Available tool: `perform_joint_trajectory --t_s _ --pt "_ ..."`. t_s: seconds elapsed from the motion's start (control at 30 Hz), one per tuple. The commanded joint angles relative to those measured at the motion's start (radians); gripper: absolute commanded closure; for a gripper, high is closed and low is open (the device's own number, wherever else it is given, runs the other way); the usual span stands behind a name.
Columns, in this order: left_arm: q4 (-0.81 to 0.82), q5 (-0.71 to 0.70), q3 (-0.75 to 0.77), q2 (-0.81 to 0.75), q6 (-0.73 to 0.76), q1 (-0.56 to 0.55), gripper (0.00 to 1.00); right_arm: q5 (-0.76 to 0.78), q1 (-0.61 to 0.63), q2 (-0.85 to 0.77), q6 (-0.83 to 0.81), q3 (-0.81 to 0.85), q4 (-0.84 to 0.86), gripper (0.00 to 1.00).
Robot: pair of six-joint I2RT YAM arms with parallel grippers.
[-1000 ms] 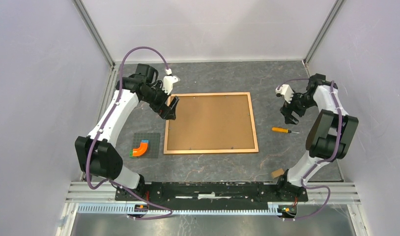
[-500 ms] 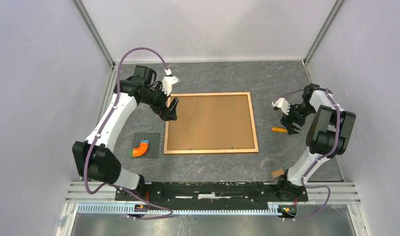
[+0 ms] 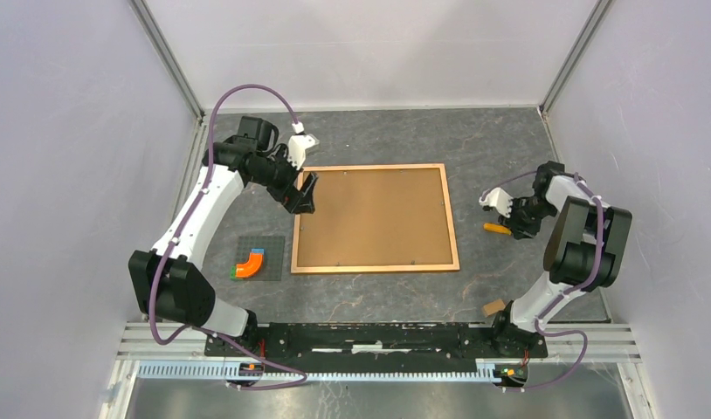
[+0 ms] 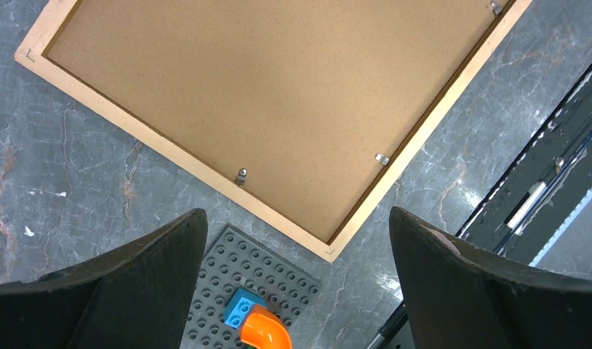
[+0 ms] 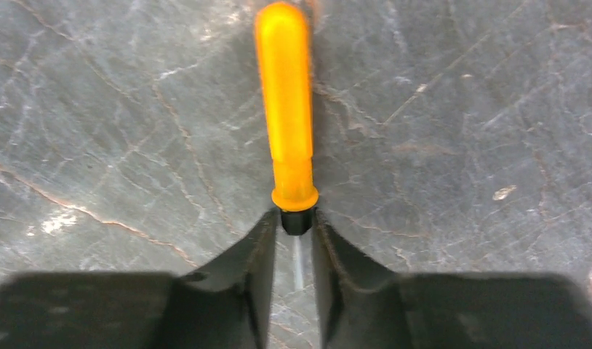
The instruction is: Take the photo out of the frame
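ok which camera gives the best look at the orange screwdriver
The right wrist view: the screwdriver is close up, its orange handle whole and its shaft lying between the right gripper's fingers. The top external view shows only a small orange sliver beside that gripper. The left wrist view does not show it.

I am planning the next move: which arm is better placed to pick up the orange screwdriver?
Right. The right end effector flanks the shaft of the screwdriver beside its orange handle. The left end effector hangs open near the left edge of the frame, across the frame from the tool.
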Motion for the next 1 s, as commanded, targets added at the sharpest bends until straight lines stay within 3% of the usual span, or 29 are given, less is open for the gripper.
perform_joint_trajectory --t_s 0.0,0.07,0.27,0.4,0.5,0.63,0.77,0.97 --pt "0.045 -0.026 0.082 -0.008 -0.114 0.001 0.00 -0.028 0.000 -0.033 -0.169 -0.072 0.031 0.80" --pt "0.064 -0.035 0.117 -0.014 -0.155 -0.001 0.00 -0.058 0.000 -0.043 -0.136 -0.025 -0.010 0.99" --pt "0.269 -0.129 0.087 -0.129 -0.300 0.000 0.00 -0.230 0.022 -0.082 -0.053 0.255 -0.232 1.00" --pt "0.152 -0.102 0.232 -0.076 -0.313 -0.001 0.00 -0.307 0.126 -0.143 0.016 0.366 -0.293 1.00" --pt "0.044 -0.040 0.366 -0.001 -0.379 -0.001 0.00 -0.323 0.244 -0.196 0.130 0.417 -0.260 1.00" --pt "0.000 0.133 0.415 0.037 -0.511 -0.003 0.00 -0.296 0.447 -0.274 0.340 0.454 -0.131 1.00" --pt "0.104 0.242 0.305 0.002 -0.656 -0.046 0.00 -0.312 0.610 -0.306 0.551 0.490 -0.016 1.00" --pt "0.331 0.241 0.125 -0.043 -0.856 -0.103 0.00 -0.321 0.800 -0.309 0.770 0.473 0.118 1.00"
